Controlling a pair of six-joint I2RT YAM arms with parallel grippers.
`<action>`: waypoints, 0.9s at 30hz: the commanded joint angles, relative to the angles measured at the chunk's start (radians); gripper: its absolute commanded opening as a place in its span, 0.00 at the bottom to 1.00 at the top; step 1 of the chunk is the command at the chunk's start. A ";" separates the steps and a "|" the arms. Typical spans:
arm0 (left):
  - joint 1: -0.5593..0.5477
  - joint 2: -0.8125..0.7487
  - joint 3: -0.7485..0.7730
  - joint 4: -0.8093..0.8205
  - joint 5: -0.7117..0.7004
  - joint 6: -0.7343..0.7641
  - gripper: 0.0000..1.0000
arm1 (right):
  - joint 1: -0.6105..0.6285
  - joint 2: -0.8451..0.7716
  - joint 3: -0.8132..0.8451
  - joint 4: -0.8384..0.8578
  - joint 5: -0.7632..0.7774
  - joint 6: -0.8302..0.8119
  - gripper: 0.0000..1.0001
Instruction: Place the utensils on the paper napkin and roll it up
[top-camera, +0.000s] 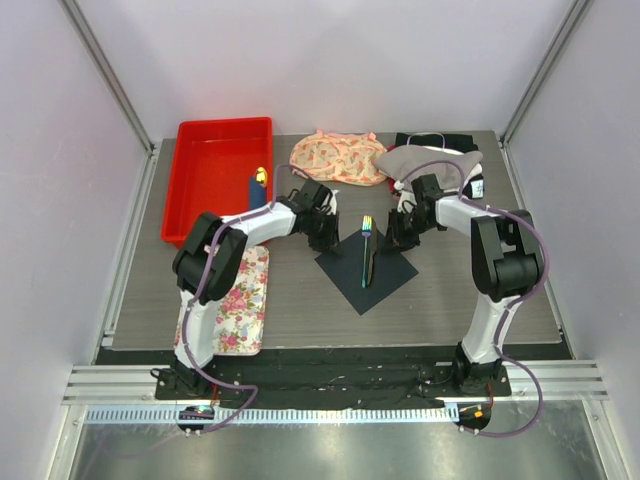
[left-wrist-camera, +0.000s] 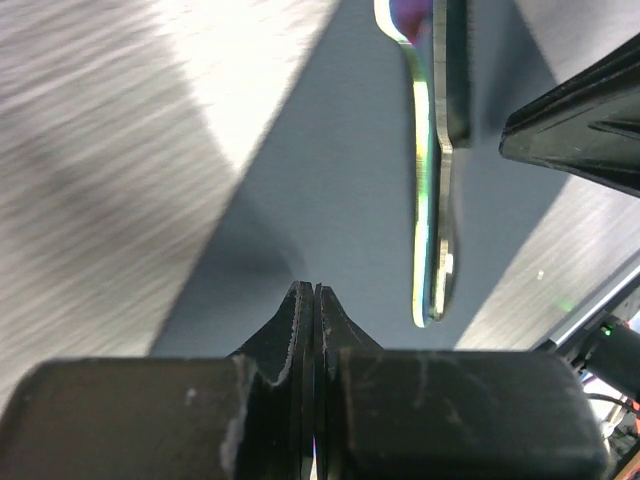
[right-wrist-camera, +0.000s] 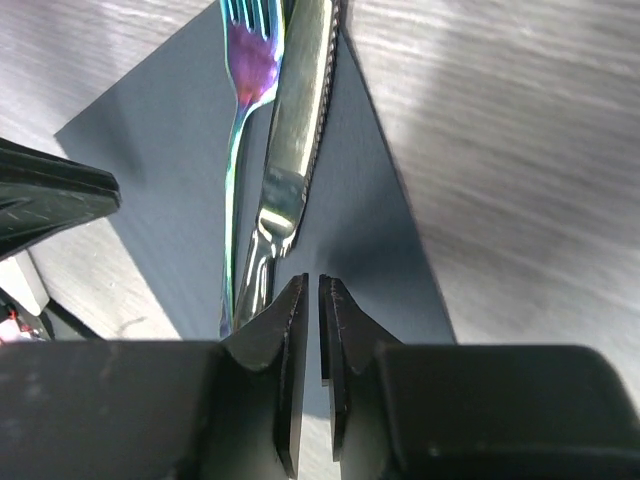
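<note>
The dark paper napkin (top-camera: 385, 280) lies flat as a diamond mid-table. The fork (top-camera: 366, 228) and knife (top-camera: 366, 262) lie side by side along its middle. My left gripper (top-camera: 327, 238) is shut, tips low over the napkin's upper-left edge (left-wrist-camera: 330, 180), left of the fork handle (left-wrist-camera: 428, 220). My right gripper (top-camera: 396, 238) is all but shut, a thin slit between its tips, low over the napkin (right-wrist-camera: 160, 160) near its upper-right edge, beside the knife (right-wrist-camera: 300, 110) and fork (right-wrist-camera: 246, 60). Whether either gripper pinches the sheet cannot be told.
A red bin (top-camera: 205, 150) with a blue yellow-tipped stick (top-camera: 257, 186) stands at the back left. A floral tray (top-camera: 243, 300) lies front left. A floral cloth (top-camera: 330, 155), a grey cloth (top-camera: 425, 160) and a folded black cloth (top-camera: 440, 140) lie at the back.
</note>
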 joint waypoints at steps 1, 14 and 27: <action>0.034 -0.004 -0.022 0.022 -0.002 0.023 0.00 | 0.025 0.032 0.052 0.040 0.017 -0.001 0.18; 0.074 -0.031 -0.074 -0.026 -0.041 0.058 0.00 | 0.074 0.060 0.064 0.049 0.020 0.009 0.17; 0.073 -0.178 -0.062 0.039 0.051 0.063 0.18 | 0.074 -0.035 0.130 0.004 -0.043 0.007 0.29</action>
